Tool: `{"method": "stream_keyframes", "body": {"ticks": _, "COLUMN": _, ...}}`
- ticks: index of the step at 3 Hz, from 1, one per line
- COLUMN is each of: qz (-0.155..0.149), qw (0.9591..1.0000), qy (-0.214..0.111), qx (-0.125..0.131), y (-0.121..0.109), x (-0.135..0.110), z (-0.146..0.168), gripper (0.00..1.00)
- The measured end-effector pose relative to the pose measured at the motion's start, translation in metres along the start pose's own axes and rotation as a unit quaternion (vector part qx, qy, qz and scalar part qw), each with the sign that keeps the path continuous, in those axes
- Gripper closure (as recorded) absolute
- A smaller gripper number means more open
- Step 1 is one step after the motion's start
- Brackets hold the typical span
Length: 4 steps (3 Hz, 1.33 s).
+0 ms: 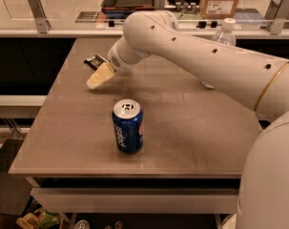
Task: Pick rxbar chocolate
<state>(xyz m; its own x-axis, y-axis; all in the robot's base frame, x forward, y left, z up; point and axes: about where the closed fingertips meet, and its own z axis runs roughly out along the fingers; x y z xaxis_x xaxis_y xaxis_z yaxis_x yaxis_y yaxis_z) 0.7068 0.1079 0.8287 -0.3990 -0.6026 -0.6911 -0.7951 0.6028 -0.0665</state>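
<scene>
The gripper (100,75) hangs low over the far left part of the table (191,128); how wide it stands cannot be told. The bar (94,60) lies flat just behind it, toward the far left corner, partly hidden by the wrist and close to the left edge. The can (128,126) stands well apart, nearer the front, with bare tabletop between. The bottle (223,35) stands at the far right behind the arm (196,61).

A blue Pepsi can (128,126) stands upright on the table (191,128) toward its front, a clear water bottle (224,34) back right.
</scene>
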Motion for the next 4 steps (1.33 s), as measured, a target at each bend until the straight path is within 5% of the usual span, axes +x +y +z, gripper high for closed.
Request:
{"method": "stream_keyframes", "body": {"ticks": 2, "qz": -0.001, "qw": 1.0000, "qy": 0.006, "qx": 0.004, "y": -0.009, "x": -0.016, "z": 0.030, "gripper": 0.00}}
{"method": "stream_keyframes", "body": {"ticks": 4, "qz": -0.008, "qw": 1.0000, "qy": 0.002, "qx": -0.002, "y": -0.006, "x": -0.024, "z": 0.046, "gripper": 0.42}}
